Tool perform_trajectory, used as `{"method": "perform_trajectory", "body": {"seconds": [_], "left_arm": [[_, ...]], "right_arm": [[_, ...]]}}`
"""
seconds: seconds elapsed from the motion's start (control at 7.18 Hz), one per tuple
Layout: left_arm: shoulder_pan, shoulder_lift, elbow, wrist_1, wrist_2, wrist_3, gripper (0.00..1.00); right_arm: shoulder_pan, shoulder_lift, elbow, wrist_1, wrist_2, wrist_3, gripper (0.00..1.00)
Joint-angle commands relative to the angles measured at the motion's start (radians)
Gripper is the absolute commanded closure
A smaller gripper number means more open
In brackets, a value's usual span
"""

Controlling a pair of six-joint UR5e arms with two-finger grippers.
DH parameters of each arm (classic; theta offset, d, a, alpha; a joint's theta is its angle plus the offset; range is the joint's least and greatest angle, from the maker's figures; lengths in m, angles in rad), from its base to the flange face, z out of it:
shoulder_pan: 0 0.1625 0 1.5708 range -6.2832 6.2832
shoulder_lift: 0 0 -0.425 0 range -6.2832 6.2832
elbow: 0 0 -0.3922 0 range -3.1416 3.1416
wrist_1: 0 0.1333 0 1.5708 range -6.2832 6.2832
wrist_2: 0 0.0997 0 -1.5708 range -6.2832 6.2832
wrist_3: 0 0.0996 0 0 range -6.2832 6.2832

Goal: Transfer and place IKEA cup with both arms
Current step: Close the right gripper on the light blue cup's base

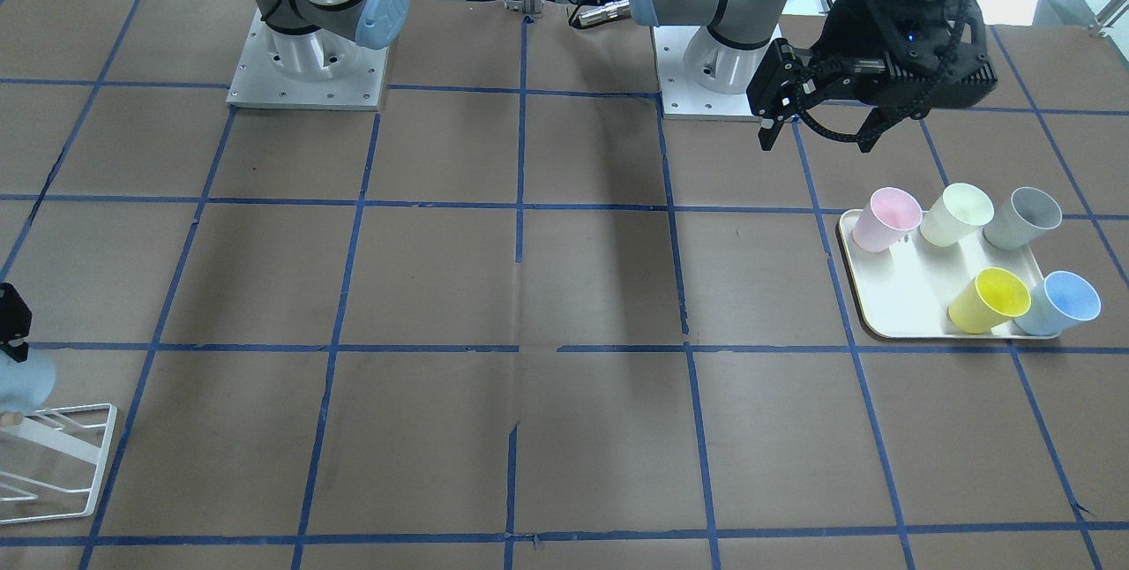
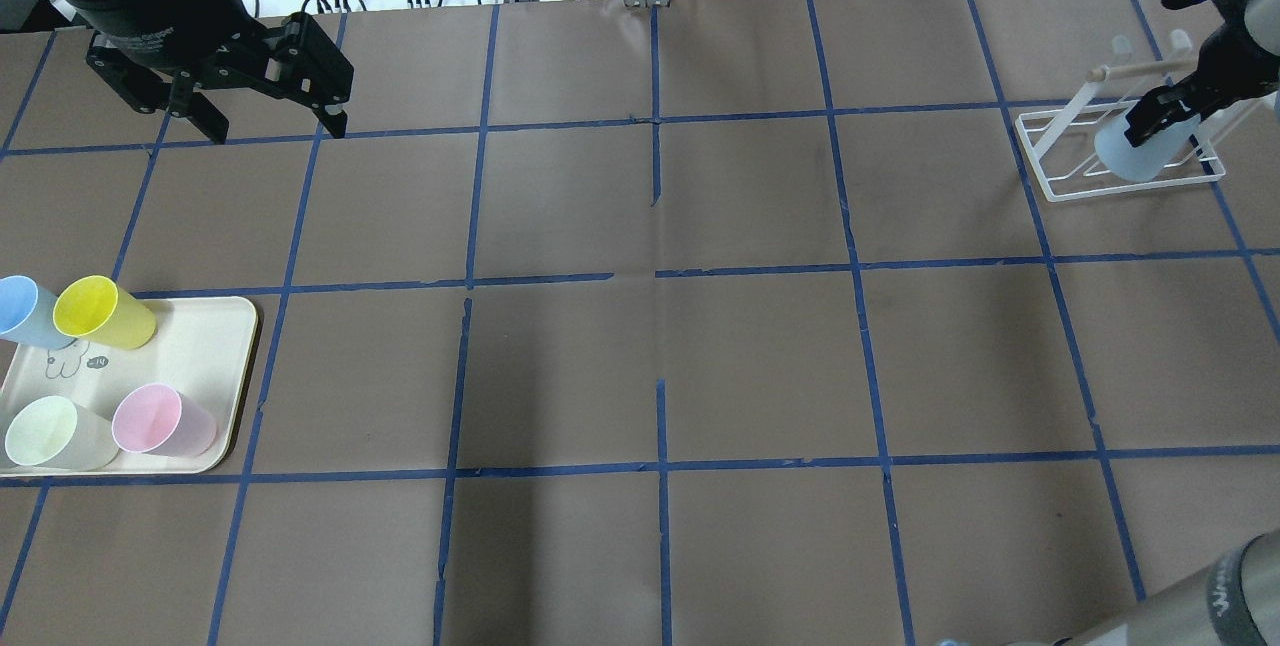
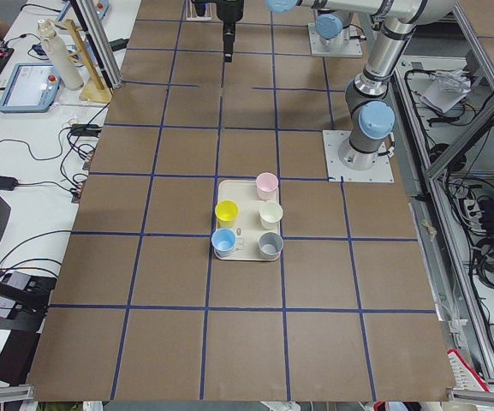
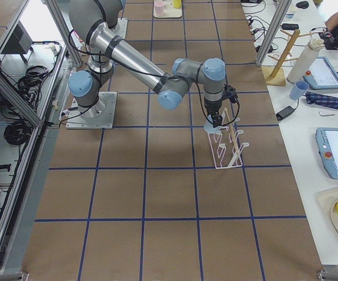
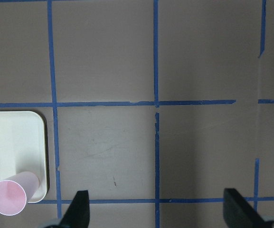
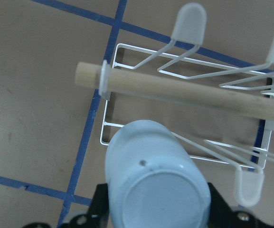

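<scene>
Brown paper taped into blue squares is covering the table (image 2: 660, 356), and cable-strewn benches (image 3: 32, 171) are running alongside it. Your right gripper (image 2: 1155, 121) is clamping the IKEA cup (image 2: 1135, 154) upside down at the white wire rack (image 1: 53, 444); you cannot tell whether it is touching a prong. The left gripper (image 2: 275, 126) is hanging spread and empty beyond the tray (image 2: 215, 326). A doodle (image 2: 62, 363) is showing on the tray, its small writing too blurred to read. The front-facing view's edge is cutting off most of the cup.
</scene>
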Motion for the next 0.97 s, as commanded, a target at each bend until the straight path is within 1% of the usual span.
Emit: {"method": "perform_trajectory", "body": {"seconds": [0.0,0.28,0.56,0.7,0.84], "left_arm": [[0.000,0.000,0.000,0.000,0.000,0.000,0.00],[0.003,0.000,0.000,0.000,-0.002,0.000,0.00],[0.003,0.000,0.001,0.000,-0.002,0.002,0.00],[0.003,0.000,0.001,0.000,-0.002,0.002,0.00],[0.003,0.000,0.001,0.000,-0.002,0.002,0.00]], "right_arm": [[0.000,-0.060,-0.007,0.064,-0.005,0.001,1.00],[0.000,-0.115,-0.007,0.086,-0.048,-0.002,1.00],[0.002,-0.175,-0.009,0.129,-0.047,-0.007,1.00],[0.011,-0.213,-0.009,0.208,-0.036,0.002,1.00],[0.026,-0.230,-0.007,0.278,0.017,0.040,1.00]]}}
